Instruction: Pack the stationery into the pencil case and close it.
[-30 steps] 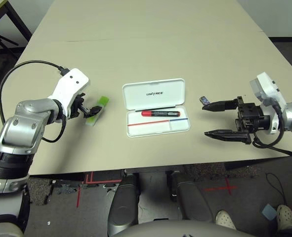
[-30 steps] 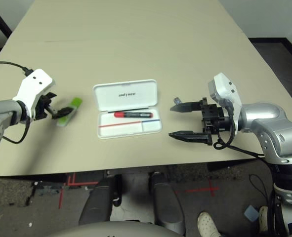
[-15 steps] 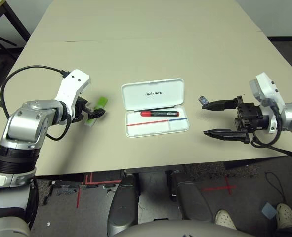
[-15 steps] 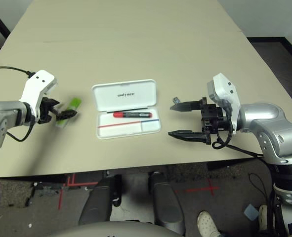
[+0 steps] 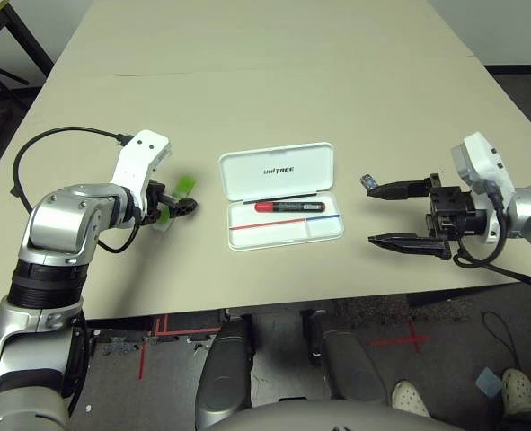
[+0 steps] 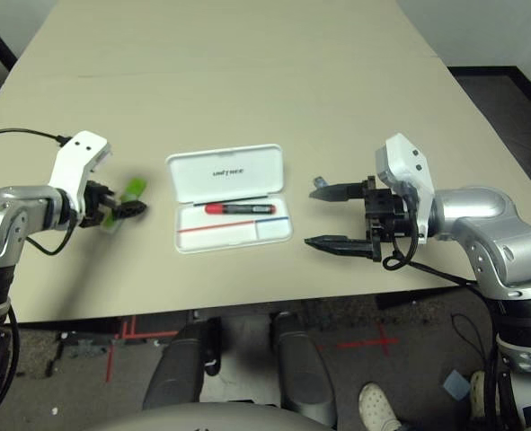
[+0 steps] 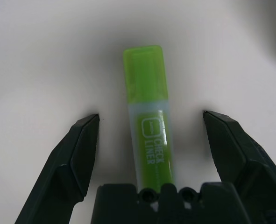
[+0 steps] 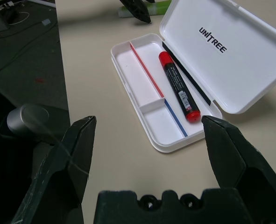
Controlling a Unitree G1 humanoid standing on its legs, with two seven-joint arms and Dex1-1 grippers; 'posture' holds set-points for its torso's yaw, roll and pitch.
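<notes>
White plastic, the case lies open mid-table, lid flat toward the far side; the red marker rests in the tray along the hinge side, above the red-and-blue line; off to the robot's left the green highlighter lies on the table between the spread fingers of the left gripper, neither finger touching it; the right gripper hovers right of the case, fingers wide apart and empty, pointing toward it; a tiny dark block sits just beside its far fingertip
</notes>
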